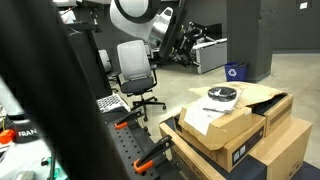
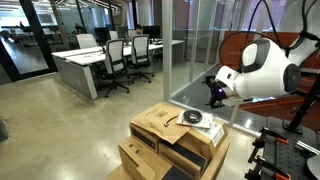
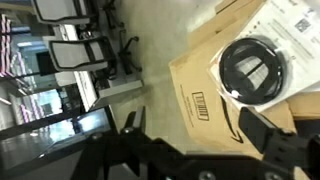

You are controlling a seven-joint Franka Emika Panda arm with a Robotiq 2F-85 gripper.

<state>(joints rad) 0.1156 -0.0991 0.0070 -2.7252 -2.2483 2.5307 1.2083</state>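
Note:
A black ring-shaped coil (image 3: 255,68) lies on a white sheet (image 3: 290,25) on top of a cardboard box (image 3: 200,90). In both exterior views the coil (image 1: 222,95) (image 2: 193,118) rests on the uppermost box of a stack. My gripper (image 3: 198,130) hangs above the box with its jaws wide apart and nothing between them. Its fingers (image 3: 265,128) stand just below the coil in the wrist view. In an exterior view the gripper (image 2: 215,95) hovers a little above and beside the coil, not touching it.
Several cardboard boxes (image 1: 245,140) are stacked under the top one. An office chair (image 1: 135,70) and a blue bin (image 1: 235,71) stand on the floor behind. Orange-handled clamps (image 1: 150,155) sit on the bench edge. Desks with chairs (image 2: 105,55) and a glass wall (image 2: 190,45) lie beyond.

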